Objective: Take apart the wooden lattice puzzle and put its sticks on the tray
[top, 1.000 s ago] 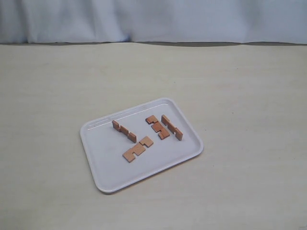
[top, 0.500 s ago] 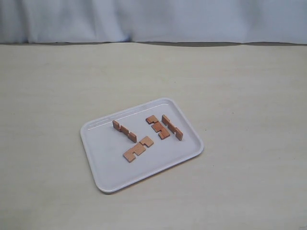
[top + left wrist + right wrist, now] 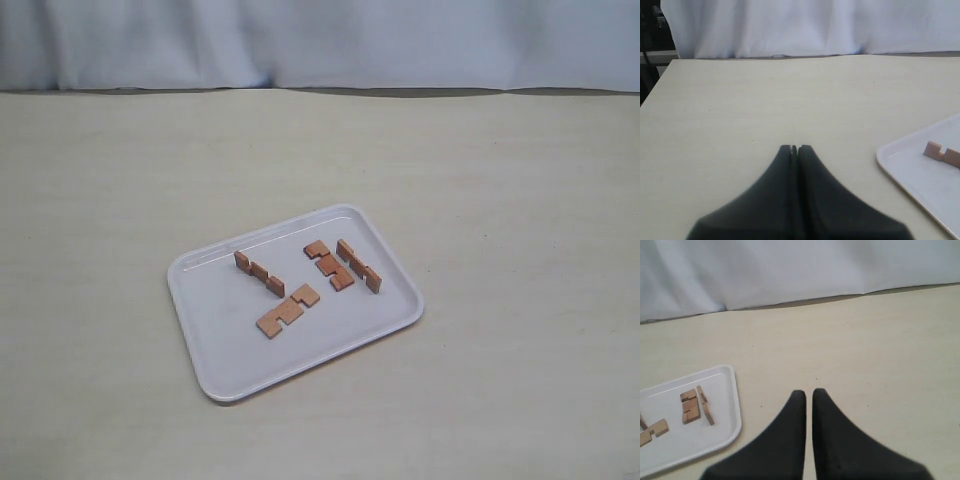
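**Both my grippers empty, all four sticks apart on the tray**

My grippers show only in the wrist views. My left gripper (image 3: 794, 148) has its fingers pressed together, tip to tip, with nothing between them. It hangs over bare table (image 3: 740, 100), off to one side of the tray (image 3: 910, 175). My right gripper (image 3: 809, 392) is very nearly closed. A thin slit of table shows between the two dark fingers, and it grips nothing. It too is over bare table, apart from the tray's rim.

The exterior view gives the whole layout. The white tray (image 3: 215, 345) lies at an angle on the pale table, with a white cloth (image 3: 320, 40) hanging behind. The wooden lattice puzzle is in pieces here, as four separate sticks inside the rim. The left stick (image 3: 259, 272) stands on its edge. The near stick (image 3: 287, 311) lies flat just beside it, and I cannot tell whether they touch. The flat stick (image 3: 329, 265) and the edge-on stick (image 3: 359, 265) lie close together, side by side, towards the tray's far right.

My left wrist view catches only one corner of the tray and a single notched stick, cut off at the frame's border. My right wrist view shows the close pair clearly, along with the near stick at the frame's border.
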Robot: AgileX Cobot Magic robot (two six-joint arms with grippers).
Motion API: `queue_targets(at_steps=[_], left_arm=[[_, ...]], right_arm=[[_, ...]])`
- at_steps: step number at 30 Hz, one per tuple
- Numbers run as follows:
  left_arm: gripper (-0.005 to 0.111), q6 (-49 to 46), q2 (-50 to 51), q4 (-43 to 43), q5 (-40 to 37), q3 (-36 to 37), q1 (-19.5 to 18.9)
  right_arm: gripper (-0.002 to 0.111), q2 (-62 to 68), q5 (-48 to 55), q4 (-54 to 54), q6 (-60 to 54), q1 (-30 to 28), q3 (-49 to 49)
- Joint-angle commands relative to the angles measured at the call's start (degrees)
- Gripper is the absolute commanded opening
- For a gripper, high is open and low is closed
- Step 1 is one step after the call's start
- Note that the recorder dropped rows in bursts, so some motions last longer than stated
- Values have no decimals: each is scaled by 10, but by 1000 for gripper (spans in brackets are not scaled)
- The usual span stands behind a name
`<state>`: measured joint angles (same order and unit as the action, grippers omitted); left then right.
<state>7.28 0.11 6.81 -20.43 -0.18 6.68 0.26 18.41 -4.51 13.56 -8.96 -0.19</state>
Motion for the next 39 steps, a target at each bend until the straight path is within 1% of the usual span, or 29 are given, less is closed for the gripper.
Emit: queue_targets(at_steps=[1,39], left_arm=[[0,1,-1,1,6,2,0],[0,1,-1,1,5,2,0]], right_arm=[[4,-3,5,49,-25,-3,2],[4,-3,12,54,-25,-2,2]])
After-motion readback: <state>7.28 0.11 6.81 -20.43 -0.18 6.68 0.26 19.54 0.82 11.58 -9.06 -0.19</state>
